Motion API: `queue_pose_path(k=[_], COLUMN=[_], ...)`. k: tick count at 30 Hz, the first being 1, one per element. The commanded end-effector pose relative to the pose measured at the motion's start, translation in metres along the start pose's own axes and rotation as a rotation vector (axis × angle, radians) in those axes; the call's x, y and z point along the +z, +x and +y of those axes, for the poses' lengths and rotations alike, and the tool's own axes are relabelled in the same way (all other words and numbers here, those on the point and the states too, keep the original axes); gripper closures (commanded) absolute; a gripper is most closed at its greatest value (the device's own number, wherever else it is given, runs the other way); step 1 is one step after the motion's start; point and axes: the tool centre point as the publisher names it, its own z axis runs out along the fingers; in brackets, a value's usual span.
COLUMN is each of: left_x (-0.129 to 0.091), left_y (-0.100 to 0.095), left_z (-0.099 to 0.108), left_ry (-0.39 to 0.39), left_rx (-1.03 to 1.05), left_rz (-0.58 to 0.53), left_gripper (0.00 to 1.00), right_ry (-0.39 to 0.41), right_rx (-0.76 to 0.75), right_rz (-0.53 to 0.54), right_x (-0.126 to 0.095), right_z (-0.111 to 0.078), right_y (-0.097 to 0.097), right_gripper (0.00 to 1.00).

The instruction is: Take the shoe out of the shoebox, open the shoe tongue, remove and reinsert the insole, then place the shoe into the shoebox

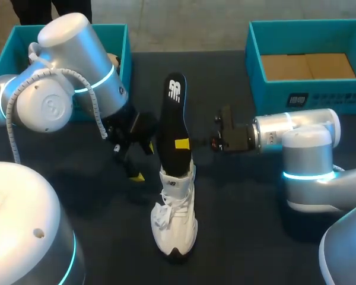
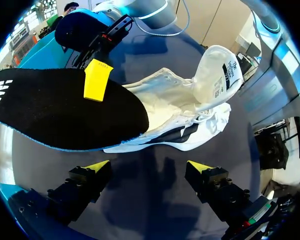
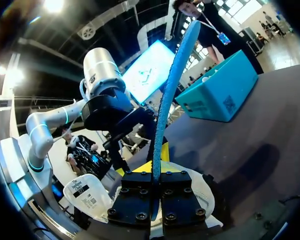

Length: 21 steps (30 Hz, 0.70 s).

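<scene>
A white shoe [image 1: 175,221] lies on the dark table, toe toward the front edge, its tongue [image 2: 217,75] folded back. A black insole [image 1: 172,119] stands upright with its lower end just over the shoe's opening. My right gripper [image 1: 182,143] is shut on the insole's middle; in its wrist view the insole [image 3: 172,85] rises edge-on from between the closed fingers [image 3: 140,192]. My left gripper [image 1: 141,160] hangs open just left of the shoe. From the left wrist, the insole [image 2: 65,115] and shoe [image 2: 190,120] lie ahead of my open left gripper [image 2: 149,167], apart from its fingertips.
A teal shoebox [image 1: 118,41] stands at the back left, partly hidden by my left arm. A second teal box [image 1: 273,89] with brown cardboard inside stands at the back right. Dark tabletop [image 1: 243,237] stretches around the shoe.
</scene>
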Motion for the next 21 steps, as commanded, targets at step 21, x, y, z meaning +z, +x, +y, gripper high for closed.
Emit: queue_pose_path(k=[21], left_x=[0.000], left_y=[0.001], left_z=[0.000], left_ry=[-0.003], left_rx=[-0.001], left_rz=[-0.002], left_gripper=[0.00], right_ry=[-0.060], right_rx=[0.018], right_rz=[-0.089], right_x=[-0.002], right_z=[-0.024], right_y=[0.009], right_gripper=[1.00])
